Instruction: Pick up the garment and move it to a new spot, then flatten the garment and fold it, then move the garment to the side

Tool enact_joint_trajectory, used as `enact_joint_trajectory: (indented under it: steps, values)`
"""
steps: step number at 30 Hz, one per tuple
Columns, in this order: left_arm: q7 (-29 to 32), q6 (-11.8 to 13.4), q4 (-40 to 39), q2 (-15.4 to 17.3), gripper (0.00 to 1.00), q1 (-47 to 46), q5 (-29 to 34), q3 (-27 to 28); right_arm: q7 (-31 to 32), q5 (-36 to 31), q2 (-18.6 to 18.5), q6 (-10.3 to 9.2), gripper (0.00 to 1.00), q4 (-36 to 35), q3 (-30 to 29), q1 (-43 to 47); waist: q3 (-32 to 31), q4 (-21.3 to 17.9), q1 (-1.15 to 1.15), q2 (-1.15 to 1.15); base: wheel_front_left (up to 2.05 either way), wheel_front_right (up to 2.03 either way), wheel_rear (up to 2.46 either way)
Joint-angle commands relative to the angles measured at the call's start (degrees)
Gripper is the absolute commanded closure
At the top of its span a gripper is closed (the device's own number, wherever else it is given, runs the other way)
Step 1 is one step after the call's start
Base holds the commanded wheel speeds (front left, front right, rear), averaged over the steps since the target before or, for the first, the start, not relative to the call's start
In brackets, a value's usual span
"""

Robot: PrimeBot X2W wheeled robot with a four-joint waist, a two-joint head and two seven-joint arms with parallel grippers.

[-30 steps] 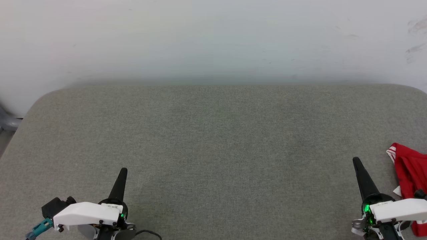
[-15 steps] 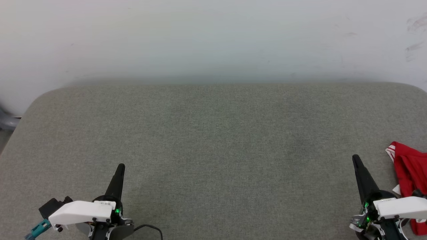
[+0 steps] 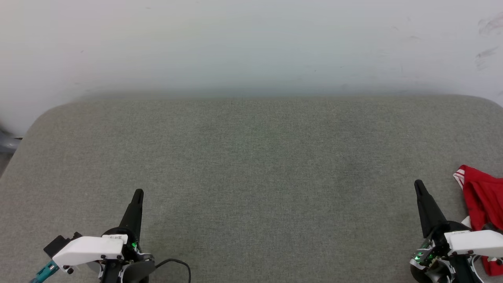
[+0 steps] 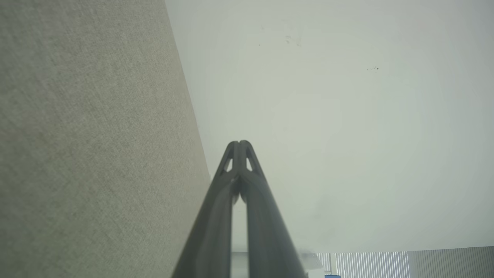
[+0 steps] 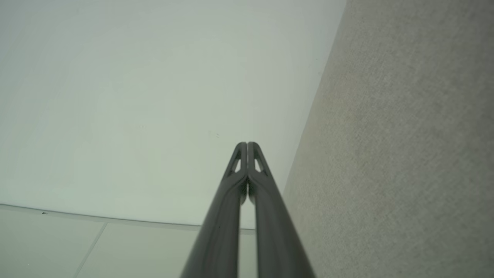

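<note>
Red garment (image 3: pixel 482 196) bunched at right edge of grey fabric tabletop (image 3: pixel 251 165), white striped cuff showing. Right gripper (image 3: pixel 419 185) just beside it, fingers pressed together, empty. Left gripper (image 3: pixel 137 194) well apart at lower left, fingers likewise closed, holding nothing.

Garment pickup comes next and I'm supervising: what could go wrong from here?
1. The garment lies bunched, running past the head view's right edge, so a grasp may catch only one layer.
2. The right tool is shut beside it; reaching without opening would likely just push the cloth.
</note>
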Motion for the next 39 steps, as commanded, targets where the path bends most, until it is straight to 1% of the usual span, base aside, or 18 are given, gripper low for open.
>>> enact_joint_trajectory:
  steps: [1,11,39]
  values:
    - [0.4,-0.3,-0.3,-0.1,1.00,-1.0,-0.9,0.2,0.3,0.9,0.0,-0.02,1.00,0.2,0.1,-1.3,0.0,0.0,0.00,0.00,0.00,0.00,0.00]
    - [1.4,-0.8,-0.2,-0.6,1.00,-1.1,-4.3,1.2,0.4,4.9,0.0,-0.02,1.00,1.3,0.1,-2.0,0.2,-0.2,0.00,0.00,0.00,0.00,0.00]
    - [1.4,-0.8,-0.2,-0.5,1.00,-1.1,-4.1,1.2,0.4,4.8,0.0,-0.02,1.00,1.3,0.1,-1.8,0.3,-0.2,0.00,0.00,0.00,0.00,0.00]
